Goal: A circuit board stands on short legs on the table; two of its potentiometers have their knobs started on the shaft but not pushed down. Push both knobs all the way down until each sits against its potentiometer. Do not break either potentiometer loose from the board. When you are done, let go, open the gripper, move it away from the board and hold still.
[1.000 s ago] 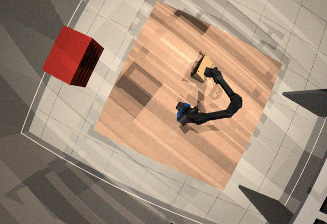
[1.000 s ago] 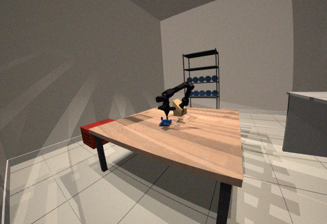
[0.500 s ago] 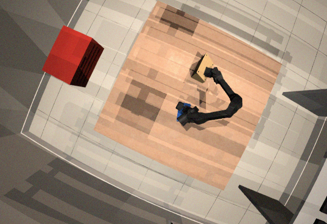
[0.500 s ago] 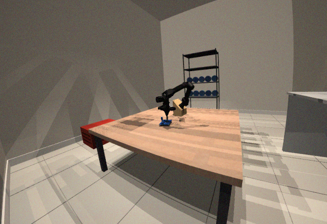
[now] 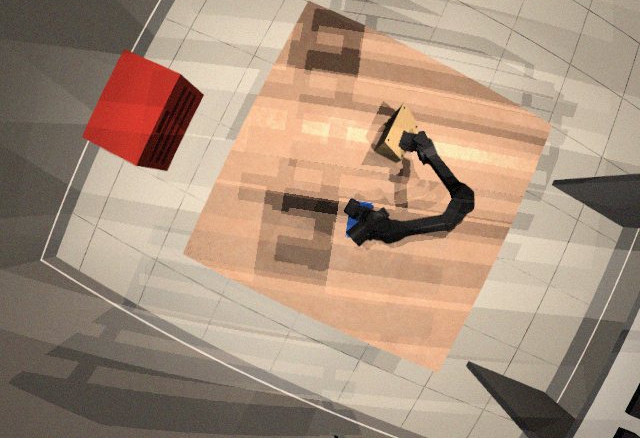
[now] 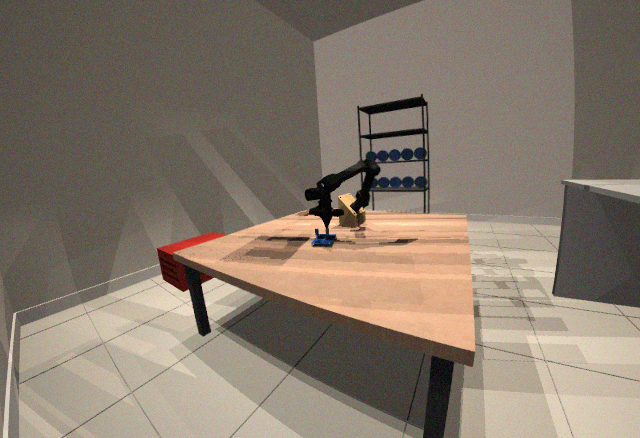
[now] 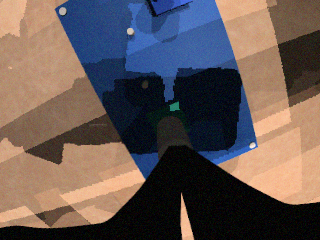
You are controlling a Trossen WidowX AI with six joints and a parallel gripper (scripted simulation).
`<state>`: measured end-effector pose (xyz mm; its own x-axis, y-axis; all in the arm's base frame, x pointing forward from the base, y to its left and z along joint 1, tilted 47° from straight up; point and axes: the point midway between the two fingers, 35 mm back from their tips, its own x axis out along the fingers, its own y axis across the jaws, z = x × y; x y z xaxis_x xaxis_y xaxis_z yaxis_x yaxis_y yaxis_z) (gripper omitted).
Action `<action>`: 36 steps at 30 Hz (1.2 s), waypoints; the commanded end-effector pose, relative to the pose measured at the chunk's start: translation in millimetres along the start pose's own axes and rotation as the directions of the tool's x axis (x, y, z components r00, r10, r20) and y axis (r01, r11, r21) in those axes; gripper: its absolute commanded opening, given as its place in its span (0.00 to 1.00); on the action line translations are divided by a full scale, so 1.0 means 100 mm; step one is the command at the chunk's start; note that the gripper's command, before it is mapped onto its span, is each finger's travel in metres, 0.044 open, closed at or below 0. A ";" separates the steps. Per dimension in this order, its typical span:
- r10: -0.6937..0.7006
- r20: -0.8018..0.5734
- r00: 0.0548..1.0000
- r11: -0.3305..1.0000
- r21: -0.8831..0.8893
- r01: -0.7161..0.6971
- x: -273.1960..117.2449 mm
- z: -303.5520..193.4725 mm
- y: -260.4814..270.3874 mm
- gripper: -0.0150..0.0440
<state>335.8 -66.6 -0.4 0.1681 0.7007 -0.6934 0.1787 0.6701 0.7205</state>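
The black arm [image 5: 459,200] [image 6: 343,175] rises from a tilted tan block [image 5: 397,133] [image 6: 348,210] on the wooden table [image 5: 413,288] [image 6: 361,273]; it bends at a high elbow and reaches back over the board, its wrist turned so that the gripper [image 6: 326,233] [image 7: 176,154] points straight down. The gripper is closed tight, fingertips together, with nothing pinched between them; its tips are at a grey, rounded knob [image 7: 172,131], though whether they press on it I cannot tell. The blue circuit board [image 5: 367,205] [image 6: 323,241] [image 7: 200,50] is on the table beneath the gripper, well apart from the tan block.

No brand, label or writing can be read in any view.

The wrist view alone shows the knob clearly, with a green patch [image 7: 174,106] beside it, pale round dots at the board's corners and part of a darker blue piece [image 7: 170,4] at the top edge; the exterior view shows instead a small blue upright part at one side of the board, and a black shelf rack [image 6: 425,138] holding blue round things against the far wall; the top view hides much of the board under the arm; a red box [image 5: 131,107] [image 6: 180,262] stands beyond the table edge in both wider views.
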 end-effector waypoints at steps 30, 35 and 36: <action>0.005 -0.001 1.000 1.000 0.004 -0.005 0.06 -0.01 0.00 0.25; 0.005 -0.001 1.000 1.000 0.004 -0.005 0.06 -0.01 0.00 0.25; 0.005 -0.001 1.000 1.000 0.004 -0.005 0.06 -0.01 0.00 0.25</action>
<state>335.4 -65.5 -2.3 0.1703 0.7009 -0.6927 0.1847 0.6678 0.7211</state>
